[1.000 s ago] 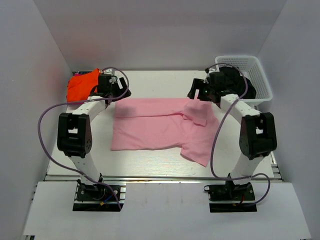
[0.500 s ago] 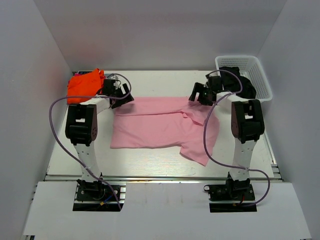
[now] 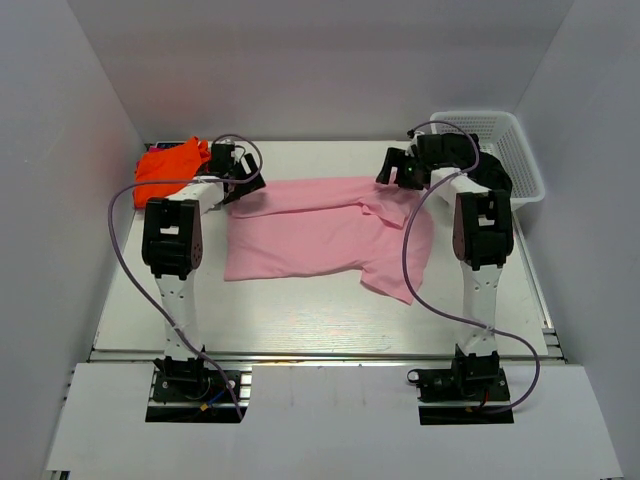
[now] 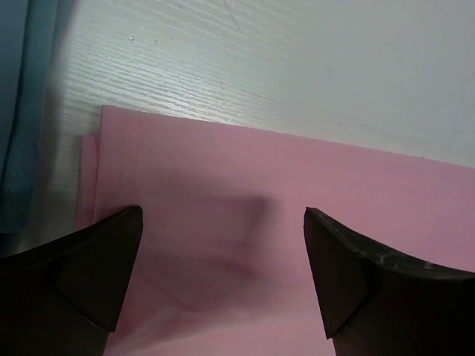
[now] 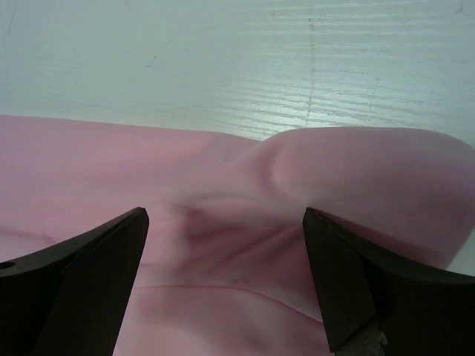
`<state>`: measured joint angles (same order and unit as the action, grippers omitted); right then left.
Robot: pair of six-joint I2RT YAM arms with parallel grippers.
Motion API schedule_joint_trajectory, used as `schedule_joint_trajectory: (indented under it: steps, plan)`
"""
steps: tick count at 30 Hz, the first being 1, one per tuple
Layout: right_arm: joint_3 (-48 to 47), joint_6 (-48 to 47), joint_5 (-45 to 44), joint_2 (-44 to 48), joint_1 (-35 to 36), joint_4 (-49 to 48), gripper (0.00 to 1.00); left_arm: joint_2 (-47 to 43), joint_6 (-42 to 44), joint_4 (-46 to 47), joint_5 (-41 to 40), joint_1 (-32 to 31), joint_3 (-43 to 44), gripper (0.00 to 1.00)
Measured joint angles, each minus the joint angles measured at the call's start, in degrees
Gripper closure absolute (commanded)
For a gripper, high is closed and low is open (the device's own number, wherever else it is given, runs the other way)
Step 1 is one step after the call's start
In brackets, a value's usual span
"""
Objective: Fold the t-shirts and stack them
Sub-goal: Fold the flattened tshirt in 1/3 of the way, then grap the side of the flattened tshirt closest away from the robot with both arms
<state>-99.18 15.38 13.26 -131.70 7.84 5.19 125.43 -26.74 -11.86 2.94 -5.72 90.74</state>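
Your left arm [image 3: 175,230] and right arm [image 3: 480,225] stretch far forward; both sets of jaws gape, released, over the far edge of the pink shirt [image 3: 310,235] on the surface [image 3: 300,320].

Table [image 3: 300,320]: white top with a wood-grain texture, walls on the left, right and far sides. The pink t-shirt [image 3: 310,235] is spread flat across the middle, one sleeve pointing to the near right (two layers show at its far left corner in the left wrist view). The orange t-shirt [image 3: 165,165] is bunched in the far left corner, near the pink one. A grey-blue cloth [image 4: 15,111] lies on the tabletop just beside that pink corner. A white mesh basket [image 3: 522,160] stands in the far right corner.
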Motion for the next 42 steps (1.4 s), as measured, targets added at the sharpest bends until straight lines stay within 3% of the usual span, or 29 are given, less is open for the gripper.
schedule_joint_trajectory:
  steps: [6,11,17,22,25,28,32,37,42]
  plan:
    - [-2.1,-6.0,0.4,2.1,0.6,3.9,0.10,-0.4,2.8,-2.2,-0.3,-0.1,2.4,0.01]
    - [5.1,-8.5,0.2,14.0,2.7,5.4,0.10,-7.2,5.0,-3.7,0.0,-0.3,-0.6,0.01]
    - [22.4,-7.3,-3.5,34.9,8.7,4.2,0.10,-30.7,3.1,-4.0,-2.4,-0.6,-20.1,0.01]
    - [37.7,-3.3,-7.6,45.7,11.5,4.6,0.10,-48.0,-1.6,-6.0,-5.9,-0.7,-35.9,0.01]
    - [46.6,-0.6,-10.3,50.5,11.4,5.3,0.10,-53.4,-4.3,-9.3,-8.4,-0.7,-43.3,0.01]
    - [53.9,1.3,-12.4,56.2,11.2,6.0,0.10,-56.5,-6.6,-12.7,-10.4,-0.6,-50.4,0.02]
    - [58.0,2.6,-13.2,62.3,11.1,6.3,0.10,-56.8,-9.0,-14.2,-10.5,-0.7,-57.1,0.12]
    - [59.2,3.3,-12.4,64.1,11.1,5.2,0.10,-54.8,-10.3,-11.7,-10.3,-0.7,-58.4,0.27]
    - [61.5,4.0,-11.0,64.1,11.1,5.1,0.10,-52.2,-10.8,-9.5,-10.5,-0.7,-58.0,0.35]
